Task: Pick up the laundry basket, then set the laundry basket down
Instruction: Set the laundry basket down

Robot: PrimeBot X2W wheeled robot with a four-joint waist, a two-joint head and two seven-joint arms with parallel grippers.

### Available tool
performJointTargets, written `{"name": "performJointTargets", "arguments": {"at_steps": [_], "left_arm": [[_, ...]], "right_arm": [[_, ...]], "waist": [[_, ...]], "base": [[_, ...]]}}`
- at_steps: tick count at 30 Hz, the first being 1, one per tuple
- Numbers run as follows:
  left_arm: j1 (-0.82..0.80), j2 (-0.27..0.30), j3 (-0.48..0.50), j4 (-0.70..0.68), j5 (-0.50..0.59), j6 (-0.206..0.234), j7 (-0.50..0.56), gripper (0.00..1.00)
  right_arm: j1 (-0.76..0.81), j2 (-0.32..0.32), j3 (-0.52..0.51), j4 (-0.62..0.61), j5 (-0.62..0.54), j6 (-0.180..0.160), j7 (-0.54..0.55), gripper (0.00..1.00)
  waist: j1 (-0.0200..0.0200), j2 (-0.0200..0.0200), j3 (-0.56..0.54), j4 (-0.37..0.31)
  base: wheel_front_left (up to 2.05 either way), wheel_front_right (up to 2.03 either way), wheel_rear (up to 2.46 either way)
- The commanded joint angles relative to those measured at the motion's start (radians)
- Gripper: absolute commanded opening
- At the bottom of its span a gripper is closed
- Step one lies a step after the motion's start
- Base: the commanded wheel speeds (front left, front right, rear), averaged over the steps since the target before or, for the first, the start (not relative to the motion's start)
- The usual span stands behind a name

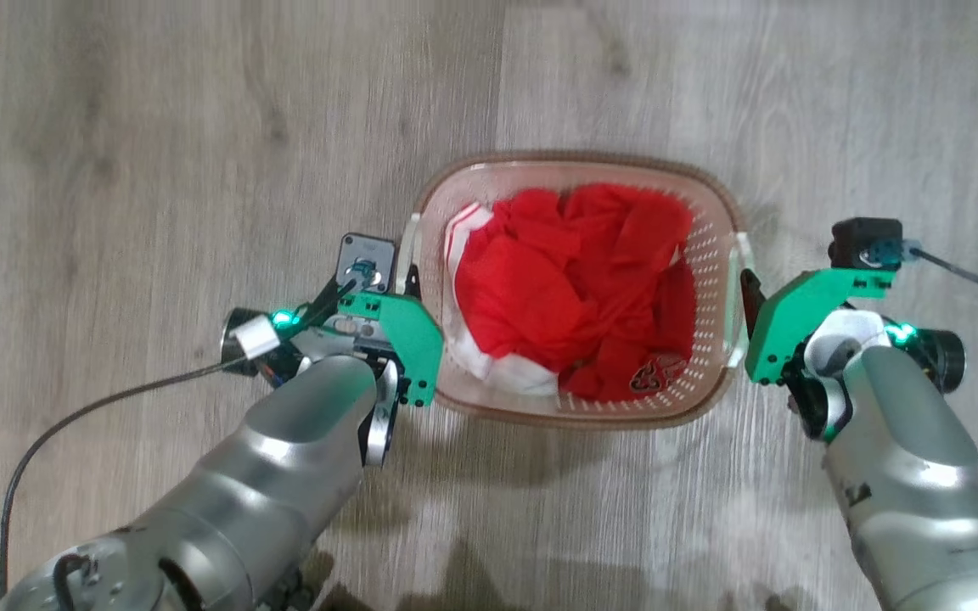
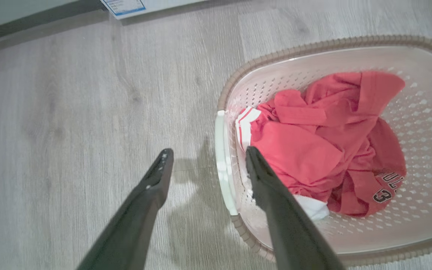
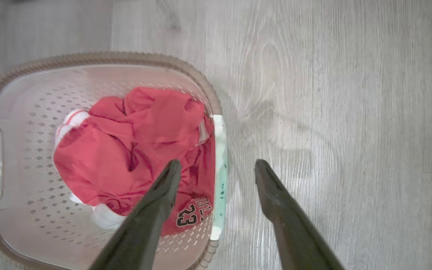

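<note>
Grey wood-look floor (image 1: 158,127) is seen in every view. The laundry basket (image 1: 710,255) is set on it, straight ahead, between the two arms. Basket: rounded rectangle, cream-white perforated walls, brown woven-look rim, one white handle on each short side. Any base band is hidden from above.

A crumpled red garment (image 1: 574,280) with white trim is held inside. "23" in black is read on it in the right wrist view; the letters above look like "ULLS" and are cut off by a fold.

On the left gripper (image 2: 208,152) the fingers are spread apart and the left handle (image 2: 222,168) is straddled: one finger over the basket interior, one over the floor outside. The right gripper (image 3: 218,163) is spread likewise, with the right handle (image 3: 219,142) straddled the same way. Contact between fingers and handles cannot be judged.

A white panel (image 2: 152,4) with a blue-bordered label (image 2: 124,5) is cut off at the top of the left wrist view; its print is too small to be read.
</note>
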Motion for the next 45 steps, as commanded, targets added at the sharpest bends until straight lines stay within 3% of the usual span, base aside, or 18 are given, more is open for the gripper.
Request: {"name": "performJointTargets", "arguments": {"at_steps": [1, 5, 8, 12, 18, 20, 27, 36, 40, 45], "left_arm": [[0.009, 0.013, 0.022, 0.001, -0.008, 0.008, -0.019, 1.0], [0.025, 0.013, 0.045, 0.022, -0.002, 0.024, -0.048, 1.0], [0.029, 0.023, 0.123, -0.015, 0.053, 0.048, -0.052, 1.0], [0.083, 0.077, 0.285, -0.187, 0.202, 0.084, -0.053, 1.0], [0.257, 0.137, 0.533, -0.474, 0.413, 0.088, -0.053, 1.0], [0.342, 0.143, 0.632, -0.583, 0.489, 0.076, -0.053, 1.0], [0.52, 0.122, 0.757, -0.753, 0.63, 0.031, -0.053, 1.0], [0.68, 0.067, 0.869, -0.856, 0.704, -0.047, -0.053, 1.0], [0.738, 0.047, 0.909, -0.862, 0.743, -0.095, -0.053, 1.0], [0.777, 0.028, 0.947, -0.859, 0.785, -0.125, -0.053, 1.0]], "right_arm": [[0.033, 0.022, 0.024, -0.031, 0.014, 0.01, -0.022, 1.0], [0.065, 0.022, 0.059, -0.081, 0.069, 0.01, -0.079, 1.0], [0.092, 0.022, 0.08, -0.13, 0.123, 0.01, -0.127, 1.0], [0.124, 0.022, 0.081, -0.21, 0.177, 0.01, -0.192, 1.0], [0.187, 0.022, 0.095, -0.345, 0.218, 0.01, -0.285, 1.0], [0.223, 0.022, 0.096, -0.415, 0.222, 0.01, -0.323, 1.0], [0.326, 0.022, 0.1, -0.56, 0.212, 0.01, -0.361, 1.0], [0.462, 0.022, 0.091, -0.653, 0.208, 0.01, -0.371, 1.0], [0.509, 0.022, 0.077, -0.665, 0.206, 0.01, -0.375, 1.0], [0.553, 0.022, 0.07, -0.667, 0.212, 0.01, -0.38, 1.0]], "waist": [[0.0, -0.0001, -0.056, -0.011], [0.0, -0.0001, -0.141, -0.024], [0.0, -0.0001, -0.211, -0.039], [0.0, -0.0001, -0.276, -0.047], [0.0, -0.0001, -0.365, -0.061], [0.0, -0.0001, -0.402, -0.065], [0.0, -0.0001, -0.474, -0.067], [0.0, -0.0001, -0.528, -0.058], [0.0, -0.0001, -0.545, -0.058], [0.0, -0.0001, -0.557, -0.058]], "base": [[0.0, 0.0, 0.0], [0.0, 0.0, 0.0], [0.0, 0.0, 0.0], [0.0, 0.0, 0.0], [0.0, 0.0, 0.0], [0.0, 0.0, 0.0], [0.0, 0.0, 0.0], [0.0, 0.0, 0.0], [0.0, 0.0, 0.0], [0.0, 0.0, 0.0]]}}
